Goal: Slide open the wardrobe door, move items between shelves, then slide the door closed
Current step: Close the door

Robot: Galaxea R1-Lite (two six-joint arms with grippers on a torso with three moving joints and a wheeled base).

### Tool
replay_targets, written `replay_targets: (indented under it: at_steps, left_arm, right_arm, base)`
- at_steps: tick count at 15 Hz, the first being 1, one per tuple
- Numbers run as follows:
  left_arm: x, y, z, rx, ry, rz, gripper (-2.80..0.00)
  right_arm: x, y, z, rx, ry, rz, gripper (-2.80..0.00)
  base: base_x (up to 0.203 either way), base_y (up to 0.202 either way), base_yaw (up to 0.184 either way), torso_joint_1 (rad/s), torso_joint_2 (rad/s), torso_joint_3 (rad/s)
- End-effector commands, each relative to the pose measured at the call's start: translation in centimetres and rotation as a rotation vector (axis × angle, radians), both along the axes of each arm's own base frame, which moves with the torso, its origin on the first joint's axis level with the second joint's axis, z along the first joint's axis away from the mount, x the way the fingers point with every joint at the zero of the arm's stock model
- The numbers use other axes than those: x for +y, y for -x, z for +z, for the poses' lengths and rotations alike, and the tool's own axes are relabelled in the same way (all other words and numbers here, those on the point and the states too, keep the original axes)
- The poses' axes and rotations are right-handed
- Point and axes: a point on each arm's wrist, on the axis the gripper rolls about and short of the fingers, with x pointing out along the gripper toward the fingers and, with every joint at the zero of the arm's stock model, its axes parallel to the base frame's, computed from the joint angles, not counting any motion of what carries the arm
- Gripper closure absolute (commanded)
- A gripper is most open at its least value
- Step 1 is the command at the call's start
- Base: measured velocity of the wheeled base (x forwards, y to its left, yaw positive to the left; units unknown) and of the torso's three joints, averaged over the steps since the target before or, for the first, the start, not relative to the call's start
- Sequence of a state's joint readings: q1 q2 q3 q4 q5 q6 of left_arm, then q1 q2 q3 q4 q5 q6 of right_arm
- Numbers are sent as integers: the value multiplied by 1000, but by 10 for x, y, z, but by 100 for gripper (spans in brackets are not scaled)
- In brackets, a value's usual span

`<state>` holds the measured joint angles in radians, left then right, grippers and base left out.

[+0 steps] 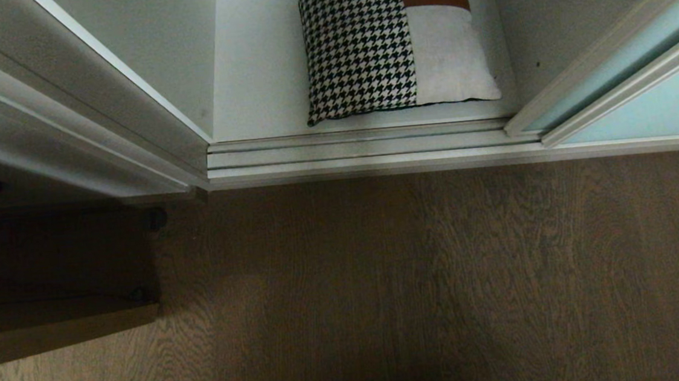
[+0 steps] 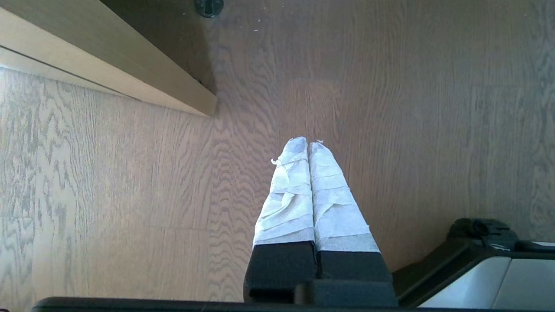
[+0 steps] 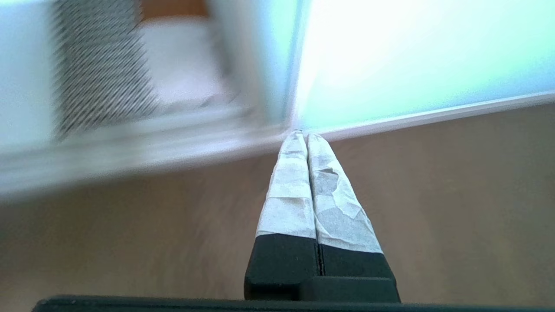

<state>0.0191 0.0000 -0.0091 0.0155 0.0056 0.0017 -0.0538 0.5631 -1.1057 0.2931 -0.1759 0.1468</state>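
The wood-grain floor (image 1: 443,279) fills most of the head view, and beyond the ridged floor track (image 1: 360,149) the sliding wardrobe door (image 1: 660,105) stands pushed to the right, leaving the wardrobe open. On the white shelf (image 1: 258,82) inside lies the cushion (image 1: 388,41), flat, near the front edge, with no label or writing readable on it. The right gripper (image 3: 307,135) is clenched empty, pointing at the door's lower frame; the left gripper (image 2: 308,142) is clenched empty above the floor.
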Motion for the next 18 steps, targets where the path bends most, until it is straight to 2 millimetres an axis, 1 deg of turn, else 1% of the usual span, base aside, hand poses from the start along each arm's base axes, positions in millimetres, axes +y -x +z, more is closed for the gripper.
replay_targets:
  at_steps: [1, 4, 8, 9, 10, 11, 13, 16, 18]
  left_arm:
    - [0, 0, 0, 1, 0, 1, 0]
    - [0, 0, 0, 1, 0, 1, 0]
    - [0, 0, 0, 3, 0, 1, 0]
    - [0, 0, 0, 1, 0, 1, 0]
    - [0, 0, 0, 1, 0, 1, 0]
    - [0, 0, 0, 1, 0, 1, 0]
    - [0, 0, 0, 1, 0, 0, 0]
    - [0, 0, 0, 1, 0, 1, 0]
    - [0, 0, 0, 1, 0, 1, 0]
  right_arm:
    - [-4, -21, 24, 0, -57, -90, 0]
    - [-10, -41, 34, 12, -124, -213, 0]
    - [-11, -30, 50, -23, -134, -234, 0]
    - [-10, -35, 55, -27, -159, -245, 0]
    - [-10, -37, 58, -30, -190, -236, 0]
    - [-9, -40, 55, 4, -190, -205, 0]
    - [-7, -49, 56, 16, -203, -164, 0]
    - [-3, -55, 65, 22, -115, -25, 0]
    - [-1, -58, 73, 7, -66, 8, 0]
  base:
    - [0, 0, 0, 0, 0, 0]
    - [0, 0, 0, 0, 0, 0]
    - [0, 0, 0, 0, 0, 0]
    - [0, 0, 0, 0, 0, 0]
    - [0, 0, 0, 0, 0, 0]
    - [0, 0, 0, 0, 0, 0]
    - [0, 0, 0, 0, 0, 0]
    - [0, 0, 0, 0, 0, 0]
    - [0, 0, 0, 0, 0, 0]
